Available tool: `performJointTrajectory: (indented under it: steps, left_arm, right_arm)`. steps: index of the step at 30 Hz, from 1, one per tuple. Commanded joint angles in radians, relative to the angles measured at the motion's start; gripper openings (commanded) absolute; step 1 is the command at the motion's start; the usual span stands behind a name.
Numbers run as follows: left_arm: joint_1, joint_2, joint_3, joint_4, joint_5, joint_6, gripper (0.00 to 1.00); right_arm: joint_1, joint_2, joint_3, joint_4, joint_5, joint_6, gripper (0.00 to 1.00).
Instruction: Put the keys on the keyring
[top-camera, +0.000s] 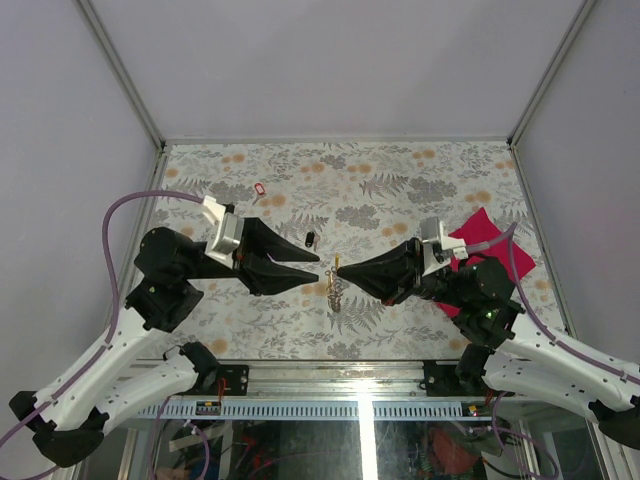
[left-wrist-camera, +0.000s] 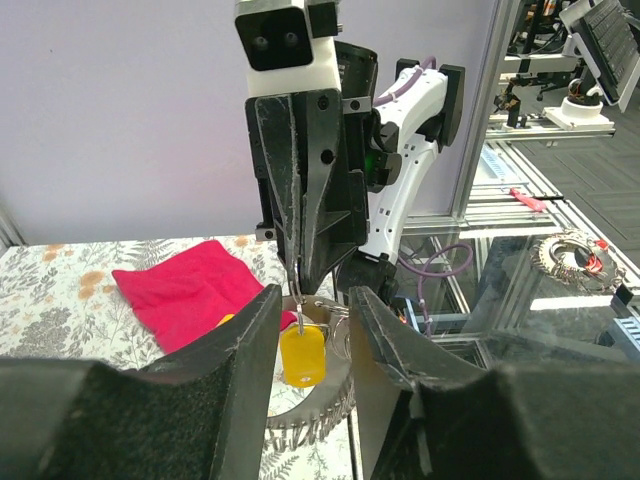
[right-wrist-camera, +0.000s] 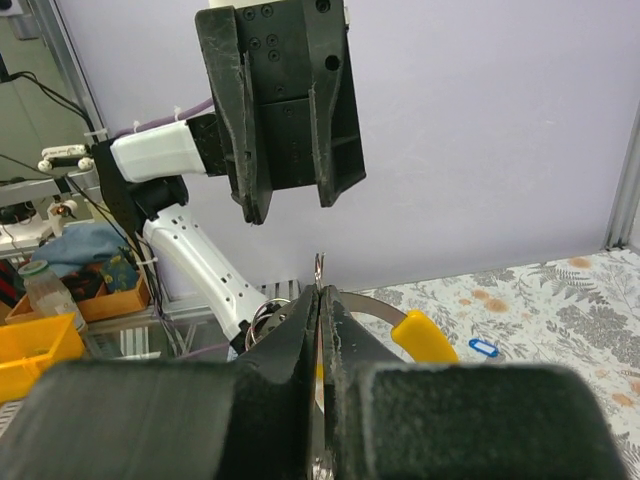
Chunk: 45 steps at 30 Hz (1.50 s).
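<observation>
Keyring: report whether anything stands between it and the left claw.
Nothing visible does. The left claw is open and faces the keyring, which the right claw pinches shut. Only air lies between them. A yellow key tag hangs at the ring.

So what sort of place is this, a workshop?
Probably a robotics lab test cell: two black-and-white robot arms at a floral-patterned table, walled by silver metal frame posts and plain lilac panels, with cluttered parts benches beyond.
</observation>
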Motion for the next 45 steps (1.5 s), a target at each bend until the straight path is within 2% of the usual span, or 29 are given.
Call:
performJointTrajectory:
  steps: [1, 12, 27, 45]
  left_arm:
    - [-0.007, 0.005, -0.029, 0.119, -0.021, -0.046, 0.35]
    - [-0.019, 0.047, -0.057, 0.157, -0.020, -0.065, 0.36]
    - [-0.037, 0.070, -0.065, 0.146, -0.029, -0.060, 0.20]
    - [-0.062, 0.091, -0.056, 0.148, -0.044, -0.048, 0.18]
  right_arm:
    - [-0.003, -0.016, 0.036, 0.035, -0.016, -0.041, 0.00]
    - [-0.003, -0.007, 0.059, 0.046, -0.021, -0.043, 0.00]
    - [-0.003, -0.003, 0.072, 0.029, -0.016, -0.055, 0.00]
    - [-0.003, -0.001, 0.066, 0.002, -0.007, -0.065, 0.00]
